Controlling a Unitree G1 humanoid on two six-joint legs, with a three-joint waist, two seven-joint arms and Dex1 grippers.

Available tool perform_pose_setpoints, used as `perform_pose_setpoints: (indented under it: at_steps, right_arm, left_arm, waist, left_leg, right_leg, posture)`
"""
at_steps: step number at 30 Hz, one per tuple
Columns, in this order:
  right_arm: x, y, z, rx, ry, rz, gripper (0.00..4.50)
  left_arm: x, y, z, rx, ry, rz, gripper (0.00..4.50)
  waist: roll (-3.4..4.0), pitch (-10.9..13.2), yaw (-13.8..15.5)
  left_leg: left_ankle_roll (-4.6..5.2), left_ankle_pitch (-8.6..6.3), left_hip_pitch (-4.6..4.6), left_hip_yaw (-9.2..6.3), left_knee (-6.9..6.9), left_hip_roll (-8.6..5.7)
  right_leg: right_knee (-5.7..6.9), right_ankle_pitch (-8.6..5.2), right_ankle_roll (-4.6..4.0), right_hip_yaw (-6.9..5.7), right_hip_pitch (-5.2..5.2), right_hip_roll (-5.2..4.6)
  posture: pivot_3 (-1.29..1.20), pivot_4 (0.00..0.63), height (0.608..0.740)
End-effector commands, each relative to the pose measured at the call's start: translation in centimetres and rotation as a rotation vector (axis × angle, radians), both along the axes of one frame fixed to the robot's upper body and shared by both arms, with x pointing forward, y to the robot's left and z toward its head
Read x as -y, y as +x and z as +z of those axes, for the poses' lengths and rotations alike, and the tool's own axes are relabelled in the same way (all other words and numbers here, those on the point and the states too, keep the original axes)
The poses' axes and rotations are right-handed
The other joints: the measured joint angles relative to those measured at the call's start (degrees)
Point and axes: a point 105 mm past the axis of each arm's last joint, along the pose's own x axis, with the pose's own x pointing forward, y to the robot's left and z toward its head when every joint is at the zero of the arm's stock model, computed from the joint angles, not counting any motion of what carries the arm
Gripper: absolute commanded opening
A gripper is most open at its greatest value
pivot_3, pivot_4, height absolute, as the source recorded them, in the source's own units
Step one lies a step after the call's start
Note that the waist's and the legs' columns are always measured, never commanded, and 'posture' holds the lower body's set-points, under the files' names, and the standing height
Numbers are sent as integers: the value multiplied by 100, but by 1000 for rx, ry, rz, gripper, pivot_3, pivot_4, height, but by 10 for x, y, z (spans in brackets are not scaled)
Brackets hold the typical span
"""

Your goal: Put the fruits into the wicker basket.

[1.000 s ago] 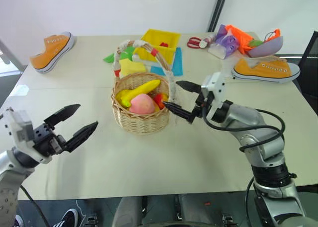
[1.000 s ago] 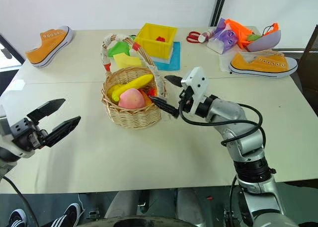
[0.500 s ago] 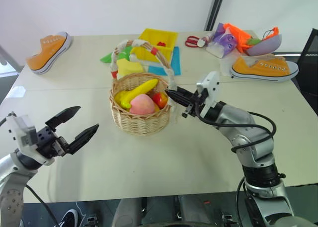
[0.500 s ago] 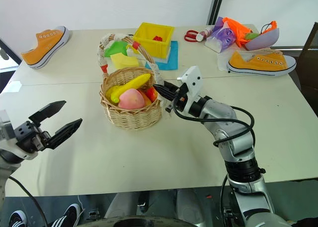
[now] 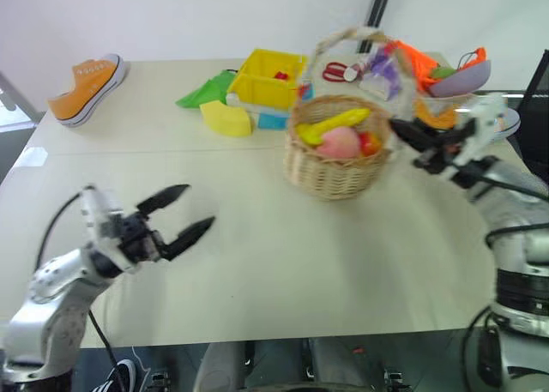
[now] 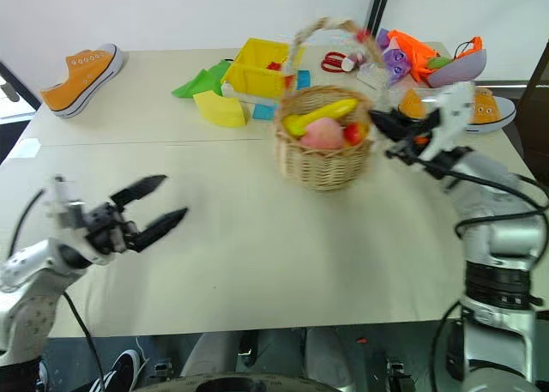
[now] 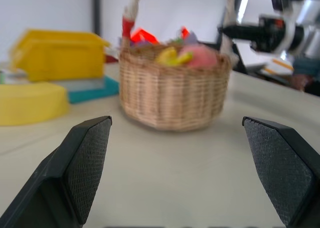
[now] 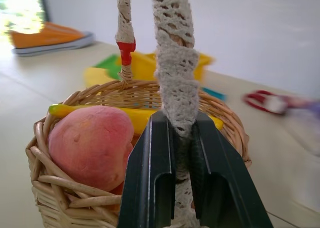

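Observation:
The wicker basket (image 5: 334, 174) stands on the table at centre right, and its tall arched handle (image 5: 343, 39) rises above it. Inside lie the yellow banana (image 5: 336, 121) and the pink-red peach (image 5: 340, 141), with a small red piece beside them. My right gripper (image 8: 175, 120) is at the basket's right side, shut on the white-wrapped foot of the handle. My left gripper (image 5: 199, 206) hovers open over the front left of the table, well apart from the basket and holding nothing.
A yellow plastic box (image 5: 270, 79) sits behind the basket, with a yellow piece (image 5: 225, 117) and a green piece (image 5: 202, 92) to its left. One orange sneaker (image 5: 86, 87) lies far left. Toys (image 5: 412, 62), red scissors (image 5: 339, 70) and another sneaker crowd the far right.
My right gripper went from open to shut on the basket's handle and drew the basket to the right. The left gripper moved right, still open.

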Motion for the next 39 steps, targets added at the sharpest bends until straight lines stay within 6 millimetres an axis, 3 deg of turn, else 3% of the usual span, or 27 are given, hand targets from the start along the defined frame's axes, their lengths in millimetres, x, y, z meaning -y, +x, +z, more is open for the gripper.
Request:
perform_pose_setpoints:
  at_steps: [1, 9, 17, 21, 26, 31, 33, 36, 39]
  right_arm:
    - [25, -16, 17, 80, -20, -49, 23]
    - [77, -46, 8, 129, -25, -316, 23]
    - [94, -59, -7, 124, -84, -434, 23]
    - [89, -59, -11, 123, -44, -405, 1834]
    - [99, -59, 6, 262, -26, -545, 4432]
    - [90, -67, 17, 438, -74, -716, 4475]
    - [81, -76, 20, 500, -10, -762, 4475]
    - [58, -89, 34, 613, -11, -789, 4475]
    - [25, -86, 45, 682, -68, -731, 4475]
  left_arm:
    - [17, 0, 2, -16, -12, -108, 4500]
    - [36, 23, 6, -5, -29, -231, 4500]
    - [40, 30, 4, -9, -28, -257, 4500]
    - [37, 34, 4, -5, -26, -243, 4500]
    - [35, 34, 4, -4, -35, -227, 4500]
    - [31, 35, 3, 6, -30, -192, 4500]
    - [29, 36, 2, 5, -31, -182, 4500]
    - [24, 37, 2, 3, -34, -160, 4500]
    - [20, 39, 2, 3, -42, -133, 4500]
  waist:
    - [1, 1, -12]
    - [22, -2, 12]
    - [24, -3, -3]
    - [24, -3, 2]
    - [25, -3, 1]
    - [26, -4, 7]
    - [26, -4, 8]
    - [31, -4, 5]
    - [30, -4, -20]
  left_leg:
    - [0, 0, 1, 0, 0, 0]
    - [4, 0, 4, 0, 32, 4]
    - [7, -2, 11, 0, 53, 5]
    - [7, -2, 15, 0, 57, 5]
    - [7, -2, 15, -1, 58, 5]
    - [6, -1, 15, -3, 55, 5]
    - [5, -1, 14, -3, 53, 4]
    - [4, 0, 14, -3, 54, 4]
    - [3, 0, 15, -2, 58, 4]
  right_leg:
    - [3, 0, 0, 0, 0, 0]
    - [17, 0, 4, -1, 16, 12]
    - [31, 0, 5, 0, 26, 14]
    - [33, 0, 5, 1, 31, 14]
    - [34, 0, 5, 0, 32, 14]
    - [37, -1, 6, -1, 27, 15]
    - [39, -1, 7, 0, 26, 16]
    - [41, -1, 7, 1, 25, 16]
    - [49, -1, 7, 4, 22, 16]
  posture:
    - [0, 150, 740]
    - [0, 150, 740]
    - [0, 150, 740]
    - [0, 150, 740]
    - [0, 150, 740]
    - [0, 150, 740]
    - [0, 150, 740]
    - [0, 150, 740]
    - [0, 150, 740]
